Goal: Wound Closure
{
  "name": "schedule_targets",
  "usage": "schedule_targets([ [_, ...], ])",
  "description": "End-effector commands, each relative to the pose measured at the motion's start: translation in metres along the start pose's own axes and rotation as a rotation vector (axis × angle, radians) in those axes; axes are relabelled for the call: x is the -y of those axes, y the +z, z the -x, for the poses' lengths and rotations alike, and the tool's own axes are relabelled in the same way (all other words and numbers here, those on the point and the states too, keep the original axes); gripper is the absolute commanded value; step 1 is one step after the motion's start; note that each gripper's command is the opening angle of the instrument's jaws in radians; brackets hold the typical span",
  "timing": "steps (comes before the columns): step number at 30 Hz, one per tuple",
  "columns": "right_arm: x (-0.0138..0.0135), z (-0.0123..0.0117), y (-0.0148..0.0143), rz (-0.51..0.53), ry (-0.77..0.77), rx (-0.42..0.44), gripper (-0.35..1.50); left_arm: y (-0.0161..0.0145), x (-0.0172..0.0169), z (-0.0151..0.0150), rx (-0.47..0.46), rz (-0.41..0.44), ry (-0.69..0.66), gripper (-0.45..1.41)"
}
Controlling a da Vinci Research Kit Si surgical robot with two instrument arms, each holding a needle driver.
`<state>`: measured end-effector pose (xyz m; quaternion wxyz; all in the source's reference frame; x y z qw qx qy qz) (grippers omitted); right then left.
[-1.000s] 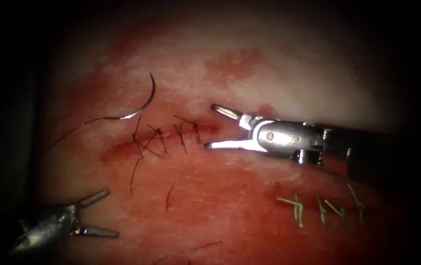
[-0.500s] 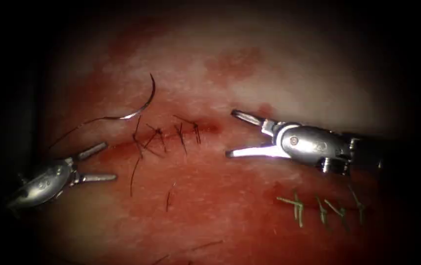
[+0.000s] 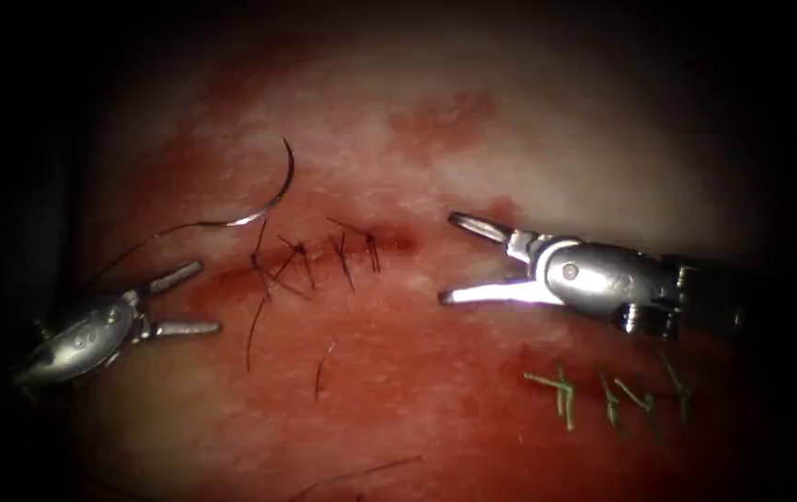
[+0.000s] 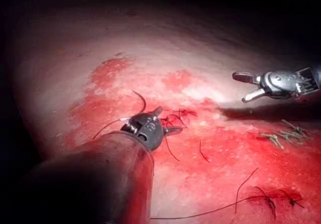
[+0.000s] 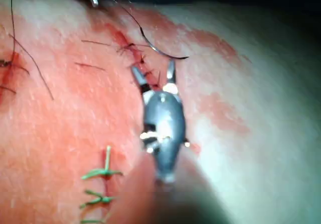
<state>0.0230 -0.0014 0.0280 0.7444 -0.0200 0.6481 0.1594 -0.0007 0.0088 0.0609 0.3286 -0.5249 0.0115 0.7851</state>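
The tissue bore a stitched cut. Both end effectors, right and left, were held released, grasping nothing. The curved needle lay free above the cut; regrasping seemed called for.

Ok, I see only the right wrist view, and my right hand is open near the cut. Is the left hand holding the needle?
Observer: No. In the endoscope view the left hand is open and empty, at the cut's left end. The right hand holds nothing.
Operator: And the needle?
Observer: The needle lies free on the tissue above the cut. Its thread trails left.
Operator: Anything else?
Observer: The left wrist view shows a second thread lying loose.
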Motion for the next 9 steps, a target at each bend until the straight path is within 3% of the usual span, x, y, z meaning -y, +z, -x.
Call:
schedule_targets([
  [1,0.0000,0.0003,0.0008,-0.002,-0.001,-0.002,1.00,0.0008,0.0002,0.0001,0.000,0.000,0.008,0.24],
  [9,0.0003,0.0004,0.0010,0.002,-0.003,-0.001,1.05,0.0012,0.0001,-0.0002,-0.004,0.008,0.018,0.24],
])
